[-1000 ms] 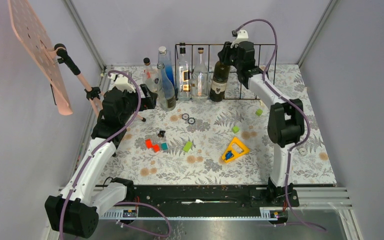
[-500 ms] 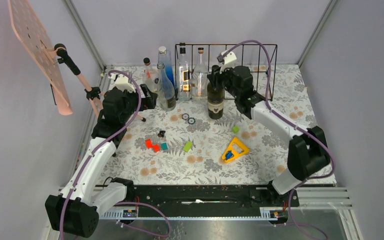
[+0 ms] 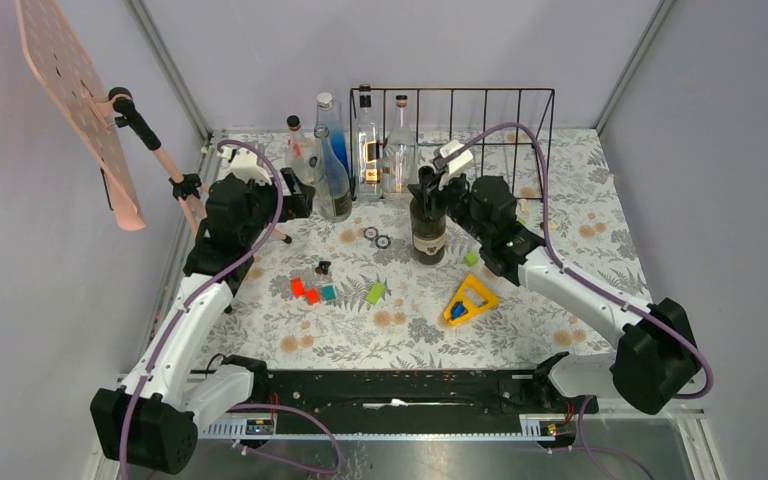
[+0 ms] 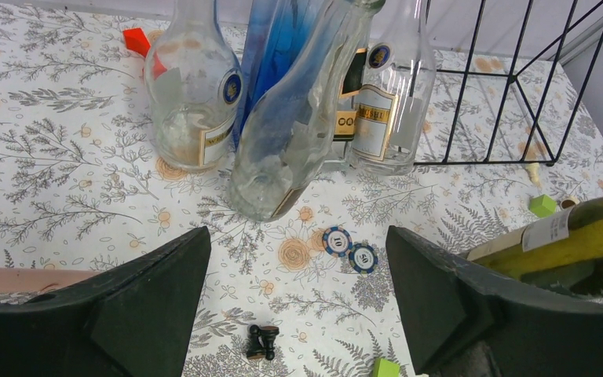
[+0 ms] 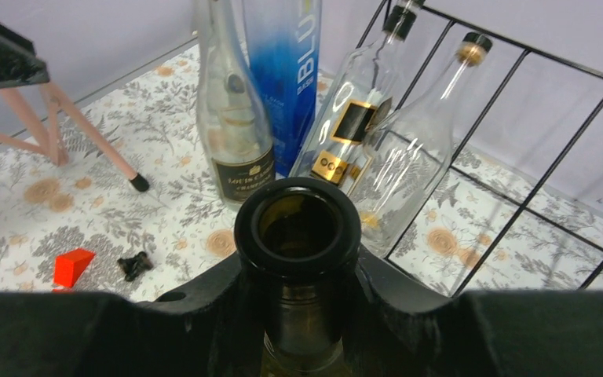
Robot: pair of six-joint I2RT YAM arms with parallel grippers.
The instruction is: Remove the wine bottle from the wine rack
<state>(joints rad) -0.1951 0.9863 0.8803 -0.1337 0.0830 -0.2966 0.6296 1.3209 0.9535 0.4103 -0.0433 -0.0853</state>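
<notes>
Wine bottle (image 3: 428, 228): a second ago it stood in a rack bay beside the clear bottles. Now it is out in front, apart from the wires and close to upright over the table (image 3: 580, 230).
Contact with table: cannot tell whether the base rests on the cloth or hangs just above it.
Right gripper (image 5: 298, 314): closed tight on the bottle's neck just under the open mouth. The arm has swung toward the near side with it.
Wine rack (image 3: 520, 93): at the back edge, with two clear bottles (image 3: 400, 150) in its left bays.
Left gripper (image 4: 298, 275): jaws wide and holding nothing. It is parked in front of the bottle cluster left of the rack and has barely moved.
Near the foot: green block (image 3: 471, 258) just beside it, poker chips (image 3: 377, 237) a little to the left.
Task standing: the bottle looks to be off the rack. What probably remains is a steady set-down on bare cloth, then letting go.
Risk: landing on the block could tip it.
</notes>
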